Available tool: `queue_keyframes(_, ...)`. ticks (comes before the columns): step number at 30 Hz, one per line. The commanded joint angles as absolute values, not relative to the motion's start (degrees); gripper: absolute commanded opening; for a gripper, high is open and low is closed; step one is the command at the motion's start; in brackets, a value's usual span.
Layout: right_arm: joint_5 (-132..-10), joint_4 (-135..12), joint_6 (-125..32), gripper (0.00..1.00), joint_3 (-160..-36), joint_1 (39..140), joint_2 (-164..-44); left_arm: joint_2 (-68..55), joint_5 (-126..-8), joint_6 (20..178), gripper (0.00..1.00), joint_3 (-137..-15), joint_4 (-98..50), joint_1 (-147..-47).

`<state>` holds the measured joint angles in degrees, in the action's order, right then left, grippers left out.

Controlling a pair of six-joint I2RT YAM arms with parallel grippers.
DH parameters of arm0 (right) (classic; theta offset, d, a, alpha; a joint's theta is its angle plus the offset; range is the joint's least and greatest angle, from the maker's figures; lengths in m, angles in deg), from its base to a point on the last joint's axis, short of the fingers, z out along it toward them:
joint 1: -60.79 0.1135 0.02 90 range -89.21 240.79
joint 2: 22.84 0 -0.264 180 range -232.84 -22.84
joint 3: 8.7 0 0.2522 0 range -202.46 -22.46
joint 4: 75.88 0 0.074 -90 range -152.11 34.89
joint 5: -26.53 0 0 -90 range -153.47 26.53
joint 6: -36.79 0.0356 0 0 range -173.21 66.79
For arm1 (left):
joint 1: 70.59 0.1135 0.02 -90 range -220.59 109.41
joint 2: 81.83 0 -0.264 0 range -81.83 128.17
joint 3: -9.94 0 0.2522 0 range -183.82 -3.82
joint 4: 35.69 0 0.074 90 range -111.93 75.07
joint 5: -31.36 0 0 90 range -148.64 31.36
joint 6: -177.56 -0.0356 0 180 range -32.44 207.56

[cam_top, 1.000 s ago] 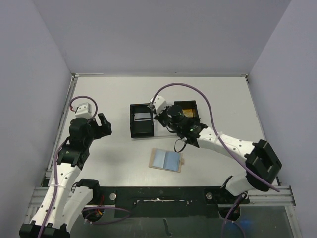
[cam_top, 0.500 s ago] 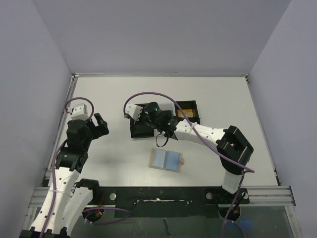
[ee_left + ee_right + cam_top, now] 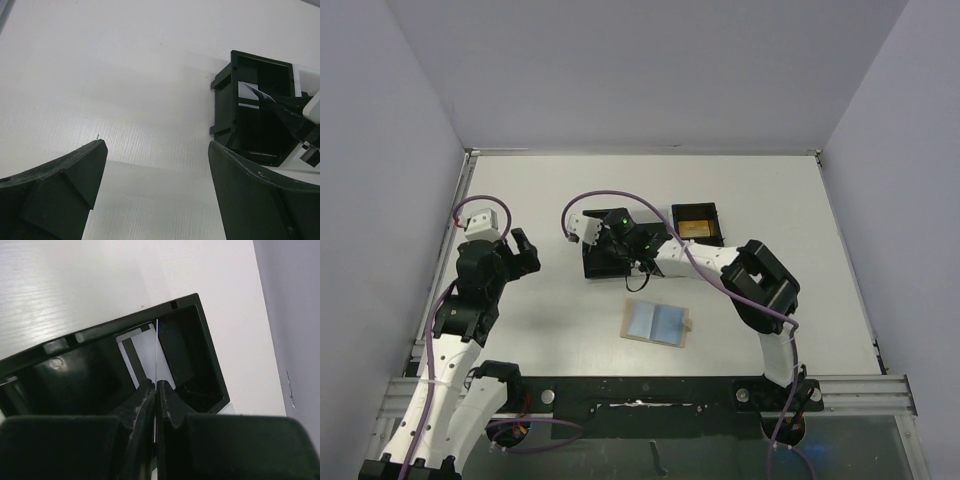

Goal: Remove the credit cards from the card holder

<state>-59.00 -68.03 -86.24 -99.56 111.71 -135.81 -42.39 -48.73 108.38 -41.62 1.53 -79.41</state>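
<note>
White table (image 3: 770, 200), right gripper (image 3: 155, 386) pinching card (image 3: 156, 347) over black tray (image 3: 186, 302) — left gripper (image 3: 157, 147) agape

Built of white shells (image 3: 438, 365) and black joint housings (image 3: 767, 282) behind each pincer. Tipped with matte black wedge fingers (image 3: 250, 195) on left pincer (image 3: 157, 150) and right pincer (image 3: 156, 387). Looped with purple cable (image 3: 610, 194) behind both wrists, green light (image 3: 623, 212) near the right one.
</note>
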Motion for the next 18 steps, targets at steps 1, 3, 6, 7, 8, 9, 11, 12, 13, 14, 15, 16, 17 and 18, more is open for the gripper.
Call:
queue_keyframes(1,-58.3,-70.6,-86.9,0.00,-104.5,109.6,-137.1,-43.5,-46.1,108.9,0.84,-42.7,0.9,-79.1)
queue_keyframes(3,-58.1,-69.3,-86.9,0.00,-106.0,109.3,-138.4,-44.0,-45.4,109.0,0.84,-42.5,1.0,-79.1)
queue_keyframes(6,-56.4,-71.3,-88.3,0.00,-105.6,109.4,-140.0,-44.6,-44.4,109.3,0.84,-42.7,1.3,-79.0)
queue_keyframes(7,-55.7,-72.3,-88.7,0.00,-105.4,109.5,-140.6,-44.8,-44.1,109.4,0.84,-42.7,1.4,-79.0)
queue_keyframes(8,-55.3,-72.2,-88.9,0.01,-105.9,109.6,-141.4,-45.0,-43.9,109.5,0.84,-42.6,1.4,-79.0)
queue_keyframes(9,-55.2,-71.4,-89.0,0.01,-106.8,109.7,-142.4,-45.1,-43.7,109.5,0.84,-42.6,1.4,-79.0)
queue_keyframes(11,-54.1,-69.3,-89.3,0.01,-108.9,109.8,-144.2,-45.2,-43.6,109.5,0.84,-42.5,1.4,-79.0)
queue_keyframes(12,-52.9,-68.8,-89.5,0.01,-109.6,109.9,-145.0,-45.1,-43.6,109.5,0.84,-42.6,1.4,-79.0)
queue_keyframes(13,-51.9,-68.4,-89.8,0.01,-110.1,110.0,-145.6,-45.0,-43.6,109.5,0.84,-42.6,1.4,-79.0)
queue_keyframes(14,-51.0,-68.1,-90.0,0.01,-110.4,110.0,-146.2,-44.9,-43.7,109.5,0.84,-42.6,1.4,-79.0)
queue_keyframes(15,-50.4,-67.9,-90.4,0.02,-110.7,109.9,-146.7,-44.8,-43.8,109.5,0.84,-42.6,1.4,-79.1)
queue_keyframes(16,-49.8,-67.5,-90.9,0.03,-111.2,109.9,-147.2,-44.8,-43.8,109.5,0.84,-42.6,1.4,-79.0)
queue_keyframes(17,-49.0,-66.9,-91.4,0.03,-111.9,109.9,-147.9,-44.7,-43.8,109.6,0.84,-42.6,1.5,-79.0)
queue_keyframes(18,-47.8,-66.3,-91.9,0.04,-112.7,109.9,-148.6,-44.5,-43.7,109.6,0.84,-42.6,1.6,-79.0)
